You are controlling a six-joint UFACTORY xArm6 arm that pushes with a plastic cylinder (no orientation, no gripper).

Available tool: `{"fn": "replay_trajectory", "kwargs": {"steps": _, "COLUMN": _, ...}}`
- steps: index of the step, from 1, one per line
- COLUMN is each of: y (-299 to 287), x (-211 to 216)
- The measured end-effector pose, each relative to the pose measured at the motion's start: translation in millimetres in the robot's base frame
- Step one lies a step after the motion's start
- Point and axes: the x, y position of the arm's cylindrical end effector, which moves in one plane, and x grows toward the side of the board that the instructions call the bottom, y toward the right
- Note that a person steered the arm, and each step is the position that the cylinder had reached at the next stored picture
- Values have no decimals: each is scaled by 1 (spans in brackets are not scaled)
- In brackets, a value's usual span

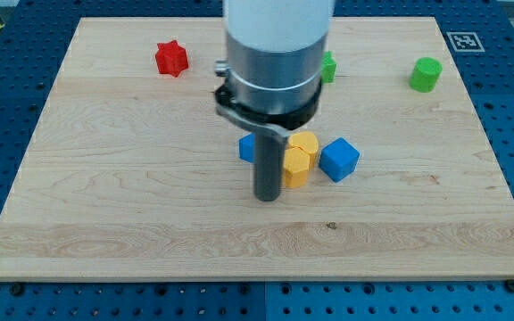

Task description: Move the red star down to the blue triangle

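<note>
A wooden board (105, 214) lies on a blue pegboard; the red star (171, 58) sits near the top-left corner; my tip (267, 197), bare and holding nothing, rests mid-board just left of a yellow block (296, 167); a blue block (247, 148), shape unclear, is partly hidden behind the rod.

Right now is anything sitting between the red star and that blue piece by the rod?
Nothing visible: bare board lies between the red star and the half-hidden blue block, shape unclear. My tip rests just right of it, beside a yellow block.
</note>
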Motion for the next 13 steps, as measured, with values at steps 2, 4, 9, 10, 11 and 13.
{"fn": "replay_trajectory", "kwargs": {"steps": 2, "y": -131, "x": -37}}
{"fn": "replay_trajectory", "kwargs": {"steps": 4, "y": -229, "x": -127}}
{"fn": "replay_trajectory", "kwargs": {"steps": 9, "y": -214, "x": -281}}
{"fn": "replay_trajectory", "kwargs": {"steps": 10, "y": -165, "x": -229}}
{"fn": "replay_trajectory", "kwargs": {"steps": 11, "y": -121, "x": -176}}
{"fn": "replay_trajectory", "kwargs": {"steps": 13, "y": -232, "x": -196}}
